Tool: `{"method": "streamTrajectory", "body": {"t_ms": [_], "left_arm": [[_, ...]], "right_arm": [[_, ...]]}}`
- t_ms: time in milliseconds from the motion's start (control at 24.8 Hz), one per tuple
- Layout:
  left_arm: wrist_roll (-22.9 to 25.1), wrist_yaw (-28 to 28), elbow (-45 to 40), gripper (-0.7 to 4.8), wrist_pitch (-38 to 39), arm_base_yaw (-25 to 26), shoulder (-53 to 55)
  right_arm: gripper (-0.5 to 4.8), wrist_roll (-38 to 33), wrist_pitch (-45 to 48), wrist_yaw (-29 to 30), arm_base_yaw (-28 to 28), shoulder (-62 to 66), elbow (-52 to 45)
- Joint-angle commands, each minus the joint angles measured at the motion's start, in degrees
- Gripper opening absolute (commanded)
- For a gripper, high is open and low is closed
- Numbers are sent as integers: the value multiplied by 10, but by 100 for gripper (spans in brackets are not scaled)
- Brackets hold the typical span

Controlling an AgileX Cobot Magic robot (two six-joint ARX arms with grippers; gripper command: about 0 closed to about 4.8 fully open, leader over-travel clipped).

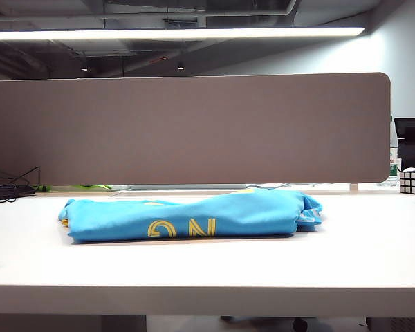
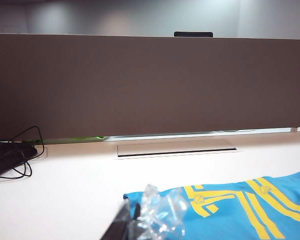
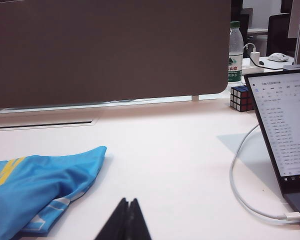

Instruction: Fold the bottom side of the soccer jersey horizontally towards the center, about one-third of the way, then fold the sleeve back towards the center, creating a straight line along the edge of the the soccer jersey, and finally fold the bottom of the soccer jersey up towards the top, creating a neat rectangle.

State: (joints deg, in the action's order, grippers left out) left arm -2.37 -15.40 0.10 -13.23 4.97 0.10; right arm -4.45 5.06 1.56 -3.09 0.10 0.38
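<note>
The soccer jersey [image 1: 194, 214] lies folded into a long sky-blue bundle on the white table [image 1: 207, 266], yellow letters showing on its near face. Neither arm appears in the exterior view. In the left wrist view my left gripper [image 2: 130, 216] hovers by the jersey's [image 2: 250, 210] corner with yellow stripes; its dark fingers are shut, and crinkled clear material [image 2: 160, 212] sits beside them. In the right wrist view my right gripper [image 3: 128, 202] is shut and empty over bare table, apart from the jersey's [image 3: 35, 185] end.
A brown partition [image 1: 194, 128] walls the table's far side, with a cable slot [image 2: 175, 149] before it. Black cables [image 1: 7, 187] lie far left. On the right are a Rubik's cube [image 3: 241, 97], a water bottle [image 3: 234, 52], an open laptop [image 3: 285, 130] and its white cable [image 3: 237, 185].
</note>
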Motion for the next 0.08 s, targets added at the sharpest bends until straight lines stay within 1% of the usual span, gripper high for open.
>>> {"method": "streamTrajectory", "body": {"t_ms": [40, 81], "left_arm": [[0, -2, 3, -5, -5, 1, 0], [0, -2, 3, -5, -5, 1, 0]], "right_arm": [[-1, 2, 7, -1, 0, -1, -3], [-1, 2, 7, -1, 0, -1, -3]]}}
